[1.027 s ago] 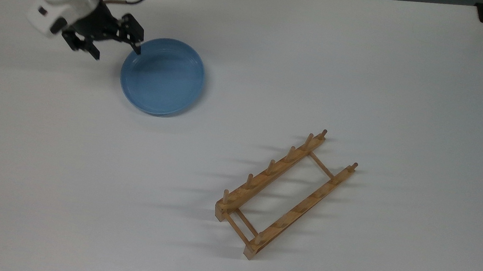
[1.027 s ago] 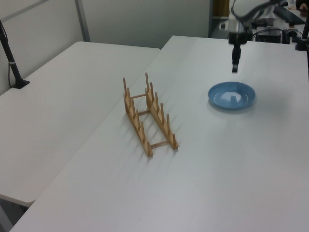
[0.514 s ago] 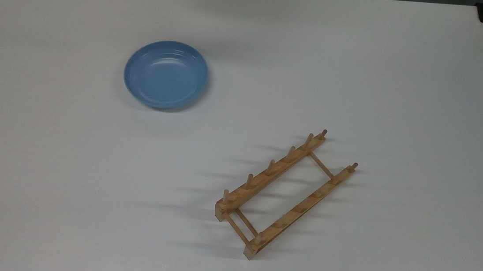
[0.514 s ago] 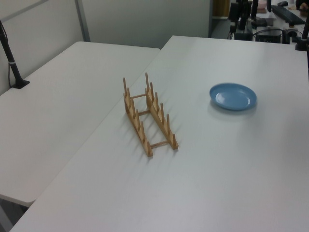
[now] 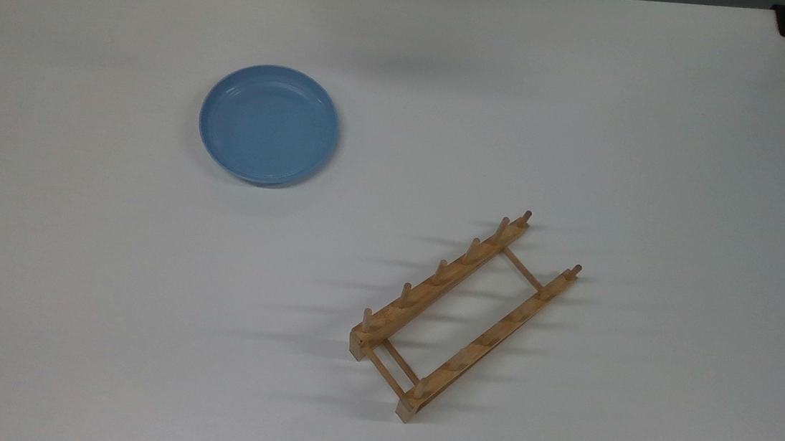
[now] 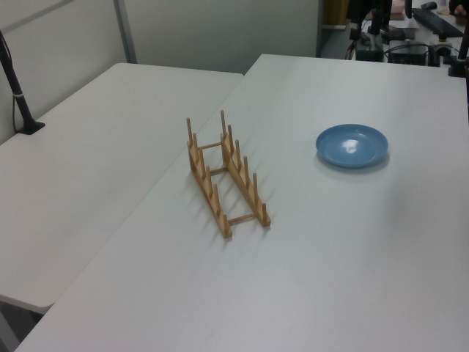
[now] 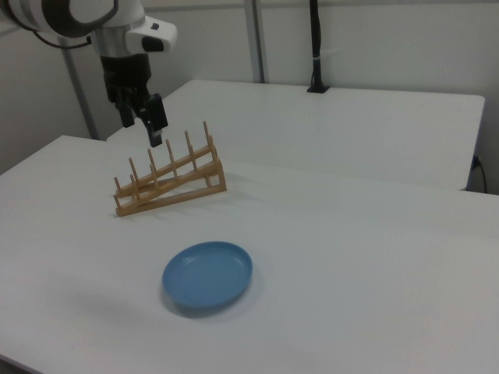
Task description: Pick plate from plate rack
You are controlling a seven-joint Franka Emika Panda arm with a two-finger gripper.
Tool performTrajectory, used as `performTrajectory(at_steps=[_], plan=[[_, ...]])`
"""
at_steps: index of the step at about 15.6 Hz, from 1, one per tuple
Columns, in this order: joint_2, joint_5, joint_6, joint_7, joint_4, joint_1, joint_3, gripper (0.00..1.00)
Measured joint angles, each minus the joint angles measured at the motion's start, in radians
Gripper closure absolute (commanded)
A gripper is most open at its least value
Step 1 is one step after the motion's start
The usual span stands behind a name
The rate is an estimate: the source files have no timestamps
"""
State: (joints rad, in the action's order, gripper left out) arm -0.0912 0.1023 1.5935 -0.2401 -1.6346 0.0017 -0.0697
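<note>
The round, shallow, glossy light-blue plate (image 5: 269, 124) lies flat on the white worktop (image 5: 589, 124), well apart from the small light-wood plate rack (image 5: 463, 314) with upright dowel pegs, which holds nothing between its two rails. In the right view the black two-finger gripper (image 7: 143, 118) on the white arm hangs high in the air, up at the right view's top left; its jaws stand wide open.
</note>
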Motion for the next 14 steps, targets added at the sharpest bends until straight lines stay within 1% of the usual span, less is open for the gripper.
performTrajectory(at_steps=[2, 4, 6, 8, 14], plan=[[0.004, -0.058, 0.062, 0.014, -0.001, 0.018, 0.000, 0.00], [0.013, -0.082, 0.092, 0.077, -0.002, 0.026, 0.000, 0.00], [0.025, -0.085, 0.100, 0.143, -0.002, 0.026, -0.001, 0.00], [0.035, -0.085, 0.101, 0.174, -0.002, 0.025, -0.004, 0.00], [0.063, -0.085, 0.104, 0.180, -0.002, 0.025, -0.001, 0.00]])
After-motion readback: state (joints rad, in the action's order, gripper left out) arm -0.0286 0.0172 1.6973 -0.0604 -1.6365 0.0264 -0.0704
